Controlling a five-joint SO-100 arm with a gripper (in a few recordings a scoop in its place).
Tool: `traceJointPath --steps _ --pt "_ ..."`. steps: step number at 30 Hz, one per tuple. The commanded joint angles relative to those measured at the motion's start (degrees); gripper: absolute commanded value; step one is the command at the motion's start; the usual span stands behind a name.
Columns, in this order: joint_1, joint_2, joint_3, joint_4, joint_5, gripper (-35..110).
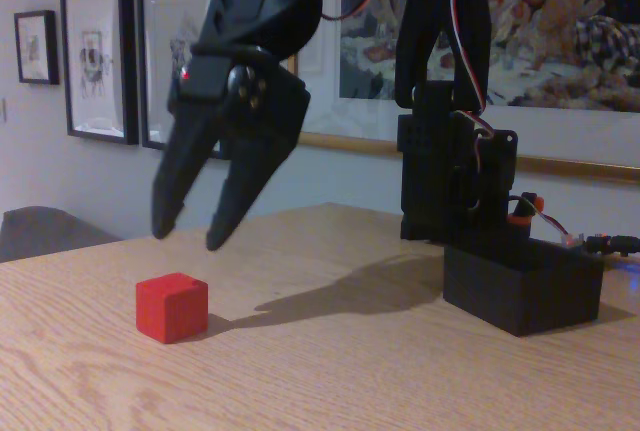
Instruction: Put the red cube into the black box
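Here, the scene line by line:

Cube look: the red cube (172, 307) is small, matte and evenly red, with sharp edges and plain faces; its top face catches more light than the two side faces that show.

Cube place: it sits flat on the wooden table (330, 371), toward the left of the fixed view, well apart from the black box (522, 289) on the right.

Cube facing: one vertical edge is turned toward the camera, so two side faces show at an angle; as a cube it has no long axis to speak of.

Gripper spread: the gripper (190, 235) has its two dark fingers parted, the tips a clear gap apart and pointing down toward the table.

Gripper contact: it holds nothing and touches nothing; the tips hang above the table, over and slightly behind the cube, with bare wood showing between them and the cube's top.

Box: low, matte black, wider than tall, standing on the table just in front of the arm's base (455, 181); its inside cannot be seen from this angle.

Shadow: the arm's shadow lies across the wood between cube and box.

Background: framed pictures (98, 61) hang on the wall behind.
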Motion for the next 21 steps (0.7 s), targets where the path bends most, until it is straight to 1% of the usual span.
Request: traceJointPath --steps 1,21 --pt "0.4 -1.7 -3.3 0.4 1.2 20" --pt "1.0 -12.2 -11.6 1.6 1.1 22"
